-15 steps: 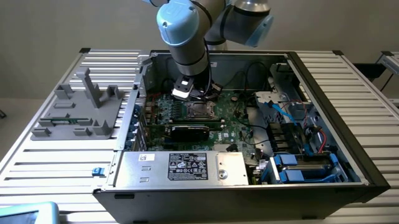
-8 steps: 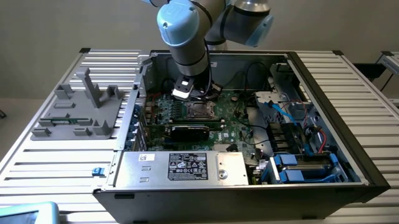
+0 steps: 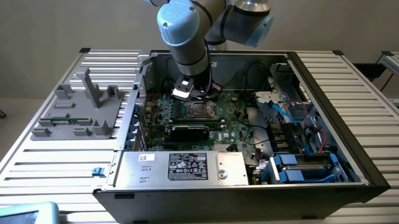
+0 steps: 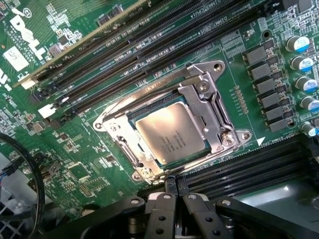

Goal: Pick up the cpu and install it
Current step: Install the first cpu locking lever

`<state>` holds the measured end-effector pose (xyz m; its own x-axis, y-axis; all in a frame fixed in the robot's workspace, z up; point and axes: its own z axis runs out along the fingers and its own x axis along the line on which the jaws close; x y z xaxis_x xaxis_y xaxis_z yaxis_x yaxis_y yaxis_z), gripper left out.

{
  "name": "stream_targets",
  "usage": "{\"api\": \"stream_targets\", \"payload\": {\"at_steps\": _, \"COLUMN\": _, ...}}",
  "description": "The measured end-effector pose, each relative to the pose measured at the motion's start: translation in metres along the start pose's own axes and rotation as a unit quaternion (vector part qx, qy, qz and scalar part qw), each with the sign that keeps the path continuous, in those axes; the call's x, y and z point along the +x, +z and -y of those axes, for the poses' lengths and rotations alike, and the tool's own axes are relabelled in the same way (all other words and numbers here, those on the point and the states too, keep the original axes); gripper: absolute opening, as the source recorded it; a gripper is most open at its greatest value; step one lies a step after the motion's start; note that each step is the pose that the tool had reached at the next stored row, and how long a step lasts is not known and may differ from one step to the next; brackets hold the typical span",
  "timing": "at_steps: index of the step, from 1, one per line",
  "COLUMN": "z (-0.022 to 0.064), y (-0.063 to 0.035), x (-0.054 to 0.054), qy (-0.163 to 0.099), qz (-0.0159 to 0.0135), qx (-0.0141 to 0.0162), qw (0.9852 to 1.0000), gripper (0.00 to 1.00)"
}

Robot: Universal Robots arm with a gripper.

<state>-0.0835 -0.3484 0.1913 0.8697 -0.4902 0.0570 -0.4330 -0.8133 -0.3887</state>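
Observation:
The cpu, a flat square chip with a dull silver top, lies in the metal-framed socket on the green motherboard, and its frame stands open around it. In the exterior view the cpu sits in the middle of the board inside the open computer case. My gripper hangs just above the socket's edge, its two black fingers pressed together with nothing between them. Seen from outside, the gripper is lowered into the case right behind the socket.
Long black memory slots run beside the socket, with a row of capacitors nearby. A black card, a grey power supply, cables and blue drive bays crowd the case. A grey fixture stands on the table at the exterior view's left.

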Motion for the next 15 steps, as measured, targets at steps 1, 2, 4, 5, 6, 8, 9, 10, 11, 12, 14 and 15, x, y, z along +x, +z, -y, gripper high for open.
{"api": "stream_targets", "payload": {"at_steps": 1, "z": 0.0013, "y": -0.0032, "x": 0.0, "qy": 0.0, "qz": 0.0001, "qx": -0.0003, "qw": 1.0, "gripper": 0.12}}
{"api": "stream_targets", "payload": {"at_steps": 2, "z": 0.0029, "y": -0.0072, "x": 0.0, "qy": 0.0, "qz": 0.0001, "qx": -0.0004, "qw": 1.0, "gripper": 0.12}}
{"api": "stream_targets", "payload": {"at_steps": 4, "z": 0.0063, "y": -0.0152, "x": 0.001, "qy": 0.0, "qz": 0.0005, "qx": -0.0007, "qw": 1.0, "gripper": 0.12}}
{"api": "stream_targets", "payload": {"at_steps": 5, "z": 0.0076, "y": -0.0184, "x": 0.001, "qy": 0.0, "qz": 0.0012, "qx": -0.0011, "qw": 1.0, "gripper": 0.12}}
{"api": "stream_targets", "payload": {"at_steps": 6, "z": 0.0088, "y": -0.0211, "x": 0.001, "qy": 0.001, "qz": 0.0019, "qx": -0.0016, "qw": 1.0, "gripper": 0.12}}
{"api": "stream_targets", "payload": {"at_steps": 8, "z": 0.0103, "y": -0.0246, "x": 0.001, "qy": 0.001, "qz": 0.0035, "qx": -0.0035, "qw": 1.0, "gripper": 0.12}}
{"api": "stream_targets", "payload": {"at_steps": 9, "z": 0.0108, "y": -0.0257, "x": 0.002, "qy": 0.001, "qz": 0.0045, "qx": -0.0051, "qw": 1.0, "gripper": 0.12}}
{"api": "stream_targets", "payload": {"at_steps": 10, "z": 0.011, "y": -0.0262, "x": 0.002, "qy": 0.001, "qz": 0.0062, "qx": -0.007, "qw": 1.0, "gripper": 0.12}}
{"api": "stream_targets", "payload": {"at_steps": 11, "z": 0.0111, "y": -0.0264, "x": 0.002, "qy": 0.002, "qz": 0.0086, "qx": -0.0101, "qw": 0.9999, "gripper": 0.12}}
{"api": "stream_targets", "payload": {"at_steps": 12, "z": 0.0111, "y": -0.0265, "x": 0.001, "qy": 0.002, "qz": 0.0121, "qx": -0.0141, "qw": 0.9998, "gripper": 0.12}}
{"api": "stream_targets", "payload": {"at_steps": 14, "z": 0.0111, "y": -0.0266, "x": 0.001, "qy": 0.003, "qz": 0.0205, "qx": -0.0231, "qw": 0.9995, "gripper": 0.12}}
{"api": "stream_targets", "payload": {"at_steps": 15, "z": 0.0112, "y": -0.0265, "x": 0.001, "qy": 0.002, "qz": 0.0248, "qx": -0.0284, "qw": 0.9993, "gripper": 0.12}}
